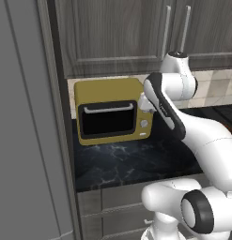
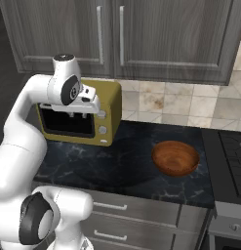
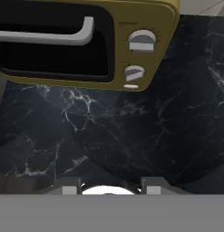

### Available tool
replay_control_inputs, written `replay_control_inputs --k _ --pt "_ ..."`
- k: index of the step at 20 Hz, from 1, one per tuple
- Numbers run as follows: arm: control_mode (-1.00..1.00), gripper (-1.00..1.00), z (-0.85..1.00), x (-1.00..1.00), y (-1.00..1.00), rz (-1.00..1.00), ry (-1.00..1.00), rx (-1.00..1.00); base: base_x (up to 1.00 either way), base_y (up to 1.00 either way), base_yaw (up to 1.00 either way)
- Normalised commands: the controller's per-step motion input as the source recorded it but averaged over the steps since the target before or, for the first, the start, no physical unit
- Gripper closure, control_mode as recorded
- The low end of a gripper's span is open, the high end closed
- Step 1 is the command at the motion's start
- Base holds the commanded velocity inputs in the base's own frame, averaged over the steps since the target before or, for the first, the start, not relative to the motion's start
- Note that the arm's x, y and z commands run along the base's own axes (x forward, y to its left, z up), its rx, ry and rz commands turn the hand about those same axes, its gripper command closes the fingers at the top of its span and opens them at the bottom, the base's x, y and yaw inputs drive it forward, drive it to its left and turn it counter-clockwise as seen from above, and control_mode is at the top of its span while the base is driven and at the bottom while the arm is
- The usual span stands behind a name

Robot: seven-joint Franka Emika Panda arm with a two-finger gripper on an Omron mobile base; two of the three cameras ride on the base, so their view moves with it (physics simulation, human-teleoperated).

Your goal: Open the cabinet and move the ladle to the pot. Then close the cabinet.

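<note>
Nothing of the task looks done: the cabinet [image 2: 58, 34] above the yellow toaster oven [image 2: 100, 114] is shut, its bar handle [image 2: 99, 34] untouched. The gripper [image 2: 78, 116] hangs empty before the oven over the dark marble surface [image 2: 117, 161]; its spread I cannot tell. A wooden bowl [image 2: 175, 157] sits right. The ladle presumably lies behind the door.

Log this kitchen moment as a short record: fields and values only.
cabinet: doors shut, bar handles untouched
hand: in front of the oven, above the counter, holding nothing; open or shut unclear
oven: yellow, on the counter below the cabinet, door closed, two knobs
counter: dark marble
bowl: wooden, empty, on the counter right of the oven
stove: edge at far right
task stage: nothing opened yet
</note>
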Motion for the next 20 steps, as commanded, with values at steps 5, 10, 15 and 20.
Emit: replay_control_inputs --k 5,10,15,20 --pt "-1.0 -1.0 0.07 -0.01 0.0 0.0 -0.04 0.0 0.0 0.0 0.0" --pt "-1.0 -1.0 0.29 -0.02 0.0 0.0 -0.11 0.01 0.0 0.0 0.0" --pt "-1.0 -1.0 0.35 -0.03 0.0 0.0 -0.06 0.0 0.0 0.0 0.0" --pt "-1.0 -1.0 0.29 0.0 0.0 0.0 -0.04 0.0 0.0 0.0 0.0"
